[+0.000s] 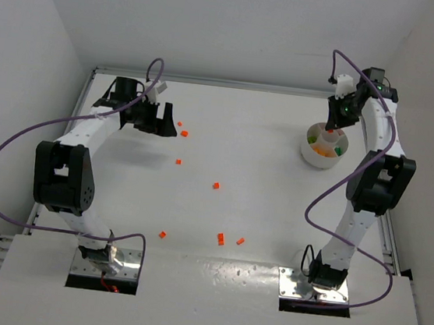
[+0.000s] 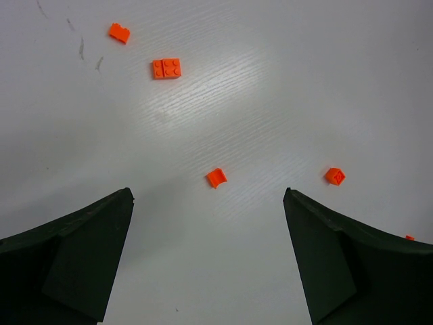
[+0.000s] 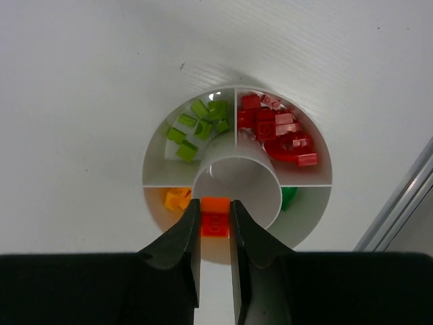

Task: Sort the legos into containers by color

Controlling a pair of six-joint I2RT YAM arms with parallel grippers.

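**Desk:** Right side first. What have you got?

**Operator:** My right gripper (image 3: 216, 215) is pinched almost closed on one orange lego (image 3: 216, 206), clamped between the fingertips. It hangs over the white dish (image 3: 145, 172), above the near section and just beside the central well (image 3: 237, 172).

**Desk:** And inside the dish?

**Operator:** On my wrist camera I see light green bricks (image 3: 196, 127) upper left, red bricks (image 3: 277, 132) upper right, yellow bricks (image 3: 177, 198) lower left, and a darker green piece (image 3: 289, 196) lower right.

**Desk:** Left arm?

**Operator:** My left gripper (image 2: 208, 196) is spread wide and holds nothing, well above the table (image 1: 267, 137). One small orange brick (image 2: 216, 178) lies just ahead of the gap, untouched. Other loose orange pieces (image 1: 216, 184) are scattered mid-table, well apart from the dish.
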